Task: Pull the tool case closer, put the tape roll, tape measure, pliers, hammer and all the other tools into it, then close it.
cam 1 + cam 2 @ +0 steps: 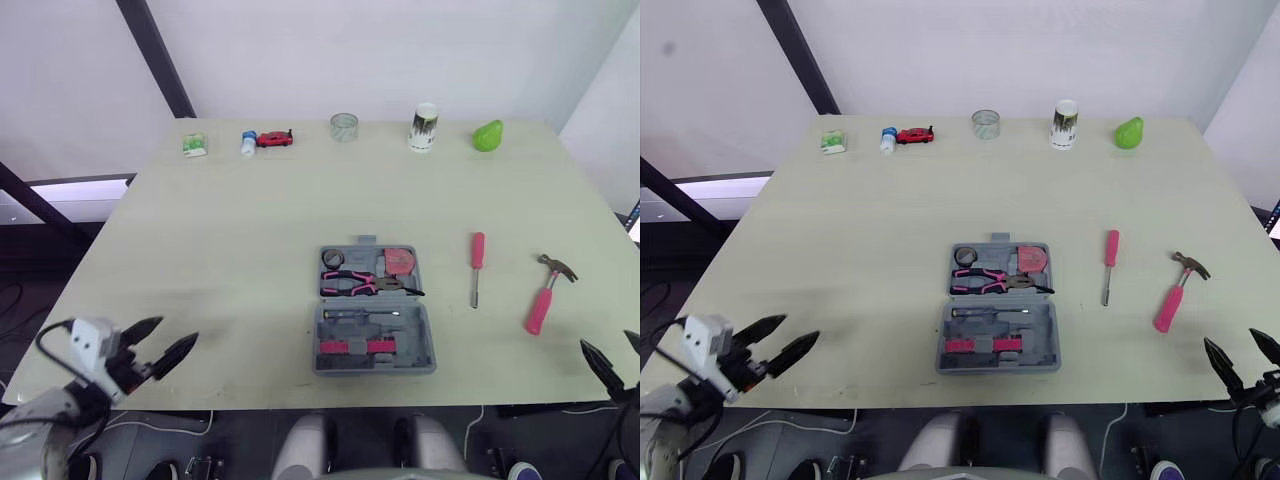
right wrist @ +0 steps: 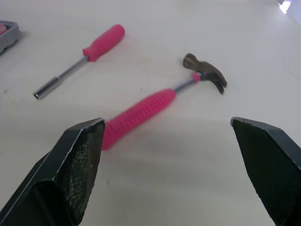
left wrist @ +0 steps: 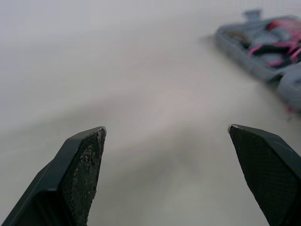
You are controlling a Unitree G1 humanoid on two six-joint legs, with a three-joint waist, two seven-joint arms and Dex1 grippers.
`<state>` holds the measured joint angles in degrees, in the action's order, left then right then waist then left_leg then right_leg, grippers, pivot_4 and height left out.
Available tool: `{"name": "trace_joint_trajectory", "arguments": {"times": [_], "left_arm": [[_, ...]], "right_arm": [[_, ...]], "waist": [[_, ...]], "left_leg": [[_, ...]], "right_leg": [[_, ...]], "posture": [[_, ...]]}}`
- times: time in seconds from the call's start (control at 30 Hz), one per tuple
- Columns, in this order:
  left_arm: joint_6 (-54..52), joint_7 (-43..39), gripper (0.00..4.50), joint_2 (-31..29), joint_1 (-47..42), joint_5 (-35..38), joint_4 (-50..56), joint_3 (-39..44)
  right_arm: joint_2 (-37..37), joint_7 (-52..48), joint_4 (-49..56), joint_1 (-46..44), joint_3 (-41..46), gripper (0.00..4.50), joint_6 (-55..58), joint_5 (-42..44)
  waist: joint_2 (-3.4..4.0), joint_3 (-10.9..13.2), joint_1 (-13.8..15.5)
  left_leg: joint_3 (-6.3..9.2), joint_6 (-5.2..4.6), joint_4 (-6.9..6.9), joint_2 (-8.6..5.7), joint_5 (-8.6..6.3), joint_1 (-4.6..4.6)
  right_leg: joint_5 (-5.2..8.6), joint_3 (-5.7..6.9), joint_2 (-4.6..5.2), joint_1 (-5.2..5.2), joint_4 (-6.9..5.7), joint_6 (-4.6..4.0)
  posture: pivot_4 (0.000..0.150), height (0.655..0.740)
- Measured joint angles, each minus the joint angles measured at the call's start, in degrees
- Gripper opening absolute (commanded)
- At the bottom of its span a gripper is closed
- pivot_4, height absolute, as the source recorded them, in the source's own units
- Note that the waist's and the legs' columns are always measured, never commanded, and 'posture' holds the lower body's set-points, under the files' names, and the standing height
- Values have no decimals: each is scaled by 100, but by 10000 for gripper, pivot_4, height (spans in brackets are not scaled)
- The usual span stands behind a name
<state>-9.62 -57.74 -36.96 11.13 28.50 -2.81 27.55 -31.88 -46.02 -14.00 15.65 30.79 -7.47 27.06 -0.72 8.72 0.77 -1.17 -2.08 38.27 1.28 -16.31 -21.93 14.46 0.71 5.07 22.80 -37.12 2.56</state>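
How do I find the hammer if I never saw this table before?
Look at the big pale table and find the open grey tool case. On the robot's right of it lie two pink-handled tools; the hammer is the farther one, past the screwdriver, and it alone has a dark metal claw head.

Bright, even light; wrist bg blurry

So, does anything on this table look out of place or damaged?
Nothing looks damaged or spilled. Only the hammer and the screwdriver lie loose on the table, right of the open tool case and apart from it, while the pliers sit inside.
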Motion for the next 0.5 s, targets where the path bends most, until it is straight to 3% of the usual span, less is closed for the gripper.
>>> {"name": "trace_joint_trajectory", "arguments": {"times": [0.5], "left_arm": [[-709,-756,44446,-415,-1917,351,1364,-1560]], "right_arm": [[125,2287,-61,-2579,-857,45000,2261,-592]], "waist": [[12,3,-80]], "left_leg": [[-2,-1,6,-15,3,-8]], "right_leg": [[-15,5,-51,0,-2,25]], "posture": [[1500,7400]]}}
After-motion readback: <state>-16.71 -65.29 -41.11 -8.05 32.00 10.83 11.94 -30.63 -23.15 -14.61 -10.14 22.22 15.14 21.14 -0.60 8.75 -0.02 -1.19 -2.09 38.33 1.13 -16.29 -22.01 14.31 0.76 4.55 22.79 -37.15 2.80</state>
